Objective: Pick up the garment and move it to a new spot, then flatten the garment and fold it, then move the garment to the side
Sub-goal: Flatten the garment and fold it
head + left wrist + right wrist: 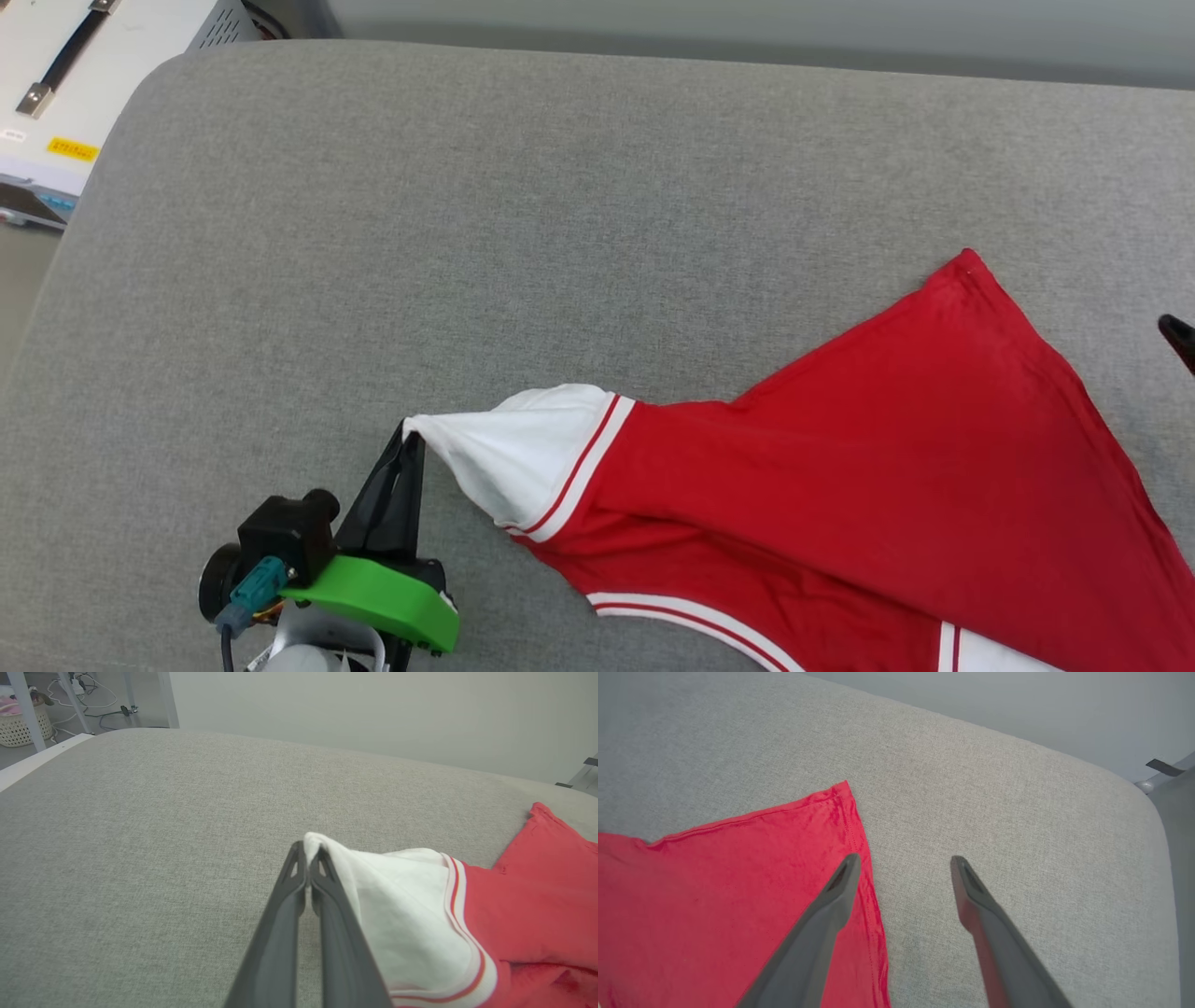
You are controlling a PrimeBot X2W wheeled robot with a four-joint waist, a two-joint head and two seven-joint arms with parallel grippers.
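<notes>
Garment (840, 485) cut off at lower edge; left gripper (409, 437) pinches sleeve tip (450, 441); right gripper (904, 860) spread wide.

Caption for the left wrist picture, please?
Left claw pinching the white sleeve of the garment on a grey cushion.

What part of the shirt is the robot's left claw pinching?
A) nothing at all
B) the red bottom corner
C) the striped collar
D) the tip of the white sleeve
D: the left gripper is shut on the tip of the white sleeve of the garment.
</notes>
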